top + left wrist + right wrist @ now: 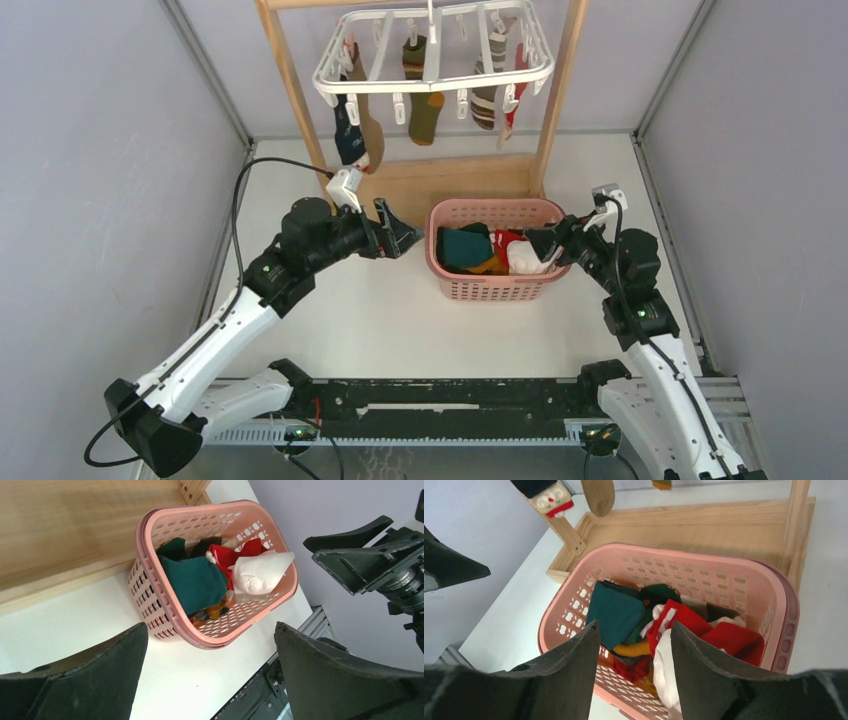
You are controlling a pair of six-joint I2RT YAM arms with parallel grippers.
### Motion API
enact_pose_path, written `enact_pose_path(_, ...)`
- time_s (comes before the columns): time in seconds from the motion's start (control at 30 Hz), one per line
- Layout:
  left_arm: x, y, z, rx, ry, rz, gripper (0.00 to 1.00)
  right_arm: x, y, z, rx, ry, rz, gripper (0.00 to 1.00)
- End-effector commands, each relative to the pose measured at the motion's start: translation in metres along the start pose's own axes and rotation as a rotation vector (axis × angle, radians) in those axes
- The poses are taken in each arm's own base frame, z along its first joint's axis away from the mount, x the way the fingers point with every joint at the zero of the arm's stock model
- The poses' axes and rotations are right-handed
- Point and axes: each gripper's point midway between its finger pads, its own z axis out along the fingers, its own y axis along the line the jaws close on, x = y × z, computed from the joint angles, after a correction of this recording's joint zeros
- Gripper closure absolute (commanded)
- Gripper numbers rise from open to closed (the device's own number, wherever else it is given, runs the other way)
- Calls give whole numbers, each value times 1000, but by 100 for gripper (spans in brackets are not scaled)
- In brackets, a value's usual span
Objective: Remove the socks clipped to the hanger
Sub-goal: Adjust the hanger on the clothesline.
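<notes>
Several socks [427,115] hang clipped on hanger [440,85]; others lie in basket [490,293] close by, I think to catch drops. My left gripper [400,235] spread wide, empty. Right gripper [537,241] spread apart over basket, white sock [525,262] under it.

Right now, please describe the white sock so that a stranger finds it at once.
Look at the pink basket before the wooden stand. At its right end, beside the right gripper, lies the white sock, the only all-white one among the teal sock and red socks.
</notes>
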Motion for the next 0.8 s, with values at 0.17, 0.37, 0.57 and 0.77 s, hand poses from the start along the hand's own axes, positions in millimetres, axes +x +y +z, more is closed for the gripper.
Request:
enact_pose_path(0.17, 2, 3, -6, -49, 24, 9, 0, 31, -6, -9, 40, 97, 98, 39)
enact_pose_path(0.37, 3, 0, -14, -53, 8, 3, 0, 33, -4, -8, 27, 107, 106, 38)
enact_pose_path(0.57, -5, -1, -13, -67, -5, 17, 0, 13, -7, 1, 26, 46, 76, 38)
enact_pose_path(0.77, -10, -2, -5, -68, -3, 31, 0, -19, -22, 23, 44, -32, 99, 38)
